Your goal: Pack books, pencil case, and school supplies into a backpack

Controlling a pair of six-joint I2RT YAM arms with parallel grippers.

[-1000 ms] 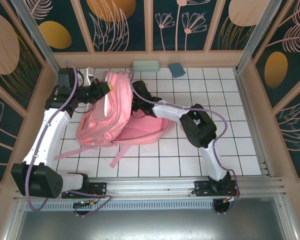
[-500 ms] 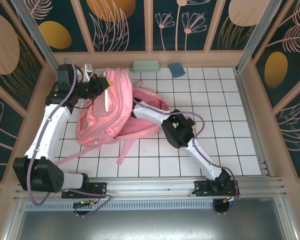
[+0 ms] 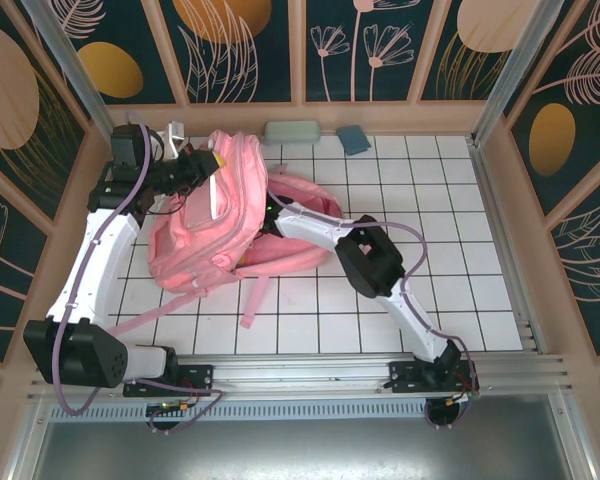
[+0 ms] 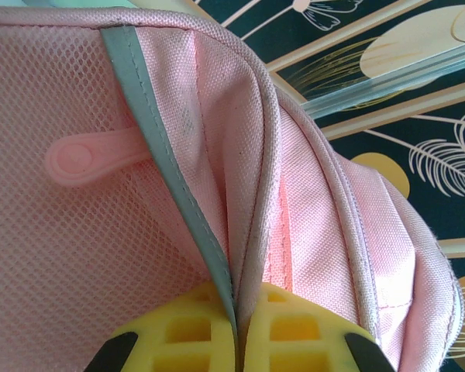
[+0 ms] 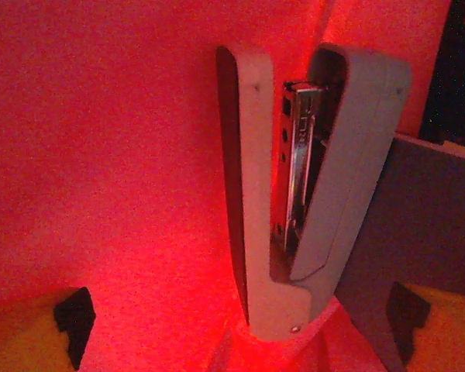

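The pink backpack (image 3: 205, 235) lies at the table's left, its upper edge lifted. My left gripper (image 3: 212, 163) is shut on that edge; in the left wrist view the yellow fingers (image 4: 178, 333) pinch the grey strip (image 4: 151, 132) and the pink rim (image 4: 310, 194). My right arm (image 3: 310, 225) reaches into the backpack's opening. Inside, in red light, my right gripper (image 5: 236, 341) is open, fingers wide apart. A pale stapler (image 5: 310, 194), one of the school supplies, rests free on the lining between them. The mint pencil case (image 3: 292, 131) lies by the back wall.
A small dark teal pad (image 3: 355, 139) lies beside the pencil case at the back. A flat dark slab (image 5: 426, 225) stands right of the stapler inside the bag. Pink straps (image 3: 250, 305) trail toward the near edge. A pink zip pull (image 4: 85, 159) hangs on the mesh.
The backpack has stayed about where it was, its edge still held up by my left gripper. My right arm has swung its elbow left and reached deeper into the opening.
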